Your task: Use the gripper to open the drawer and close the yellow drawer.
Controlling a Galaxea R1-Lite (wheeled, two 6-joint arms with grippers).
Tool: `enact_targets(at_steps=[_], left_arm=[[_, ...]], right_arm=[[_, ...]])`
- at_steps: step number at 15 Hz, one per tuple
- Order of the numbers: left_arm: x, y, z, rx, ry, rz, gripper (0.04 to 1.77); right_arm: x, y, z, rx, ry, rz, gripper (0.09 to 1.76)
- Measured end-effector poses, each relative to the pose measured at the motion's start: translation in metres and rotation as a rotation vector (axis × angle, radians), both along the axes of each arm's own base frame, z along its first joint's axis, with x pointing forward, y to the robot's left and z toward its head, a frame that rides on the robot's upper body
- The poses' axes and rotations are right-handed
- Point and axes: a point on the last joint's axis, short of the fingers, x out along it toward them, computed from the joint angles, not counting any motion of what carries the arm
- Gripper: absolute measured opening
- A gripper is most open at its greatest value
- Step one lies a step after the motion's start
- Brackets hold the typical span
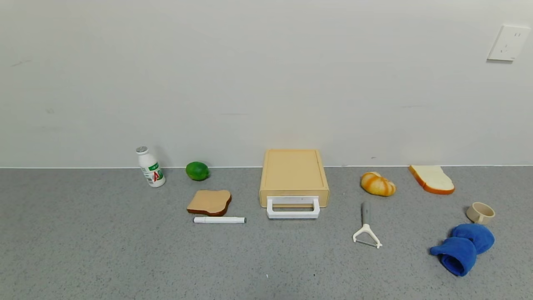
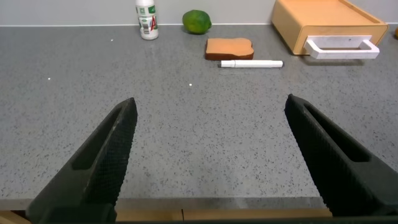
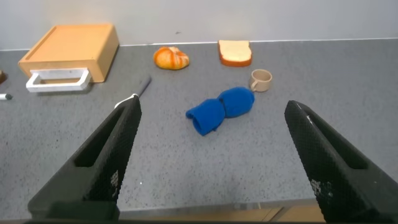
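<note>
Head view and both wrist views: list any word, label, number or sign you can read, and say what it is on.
Bottle: green and red label with a large red mark, too blurred to read.
White marker: no print legible.
Wall socket: a small mark at its corner, too small to read.
Drawer: no text.

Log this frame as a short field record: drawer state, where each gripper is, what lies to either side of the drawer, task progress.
drawer: yellow drawer against the wall at table centre, shut, white handle facing the robot
left gripper: open, above bare table, short of the drawer
right gripper: open, above the table near the blue cloth
robot's left of drawer: toast slice, white marker, lime, bottle
robot's right of drawer: peeler, croissant, white bread slice, cup
progress: nothing touched yet
</note>
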Motion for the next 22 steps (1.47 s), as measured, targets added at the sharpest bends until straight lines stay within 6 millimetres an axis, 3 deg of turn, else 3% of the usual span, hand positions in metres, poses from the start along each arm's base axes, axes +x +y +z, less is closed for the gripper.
enact_targets(at_steps=[6,15,22], left_arm=[[0.0,0.0,0.0,0.0,0.0,0.0,1.72],[0.0,0.0,0.0,-0.001,0.0,0.0,1.72],[0.0,0.0,0.0,0.0,0.0,0.0,1.72]], right_arm=[[-0.006,0.0,-0.044,-0.007,-0.081,0.019,1.7],[0.02,0.0,-0.096,-0.112,-0.122,0.027,1.7],[0.023,0.001,-0.108,-0.034,-0.056,0.07,1.7]])
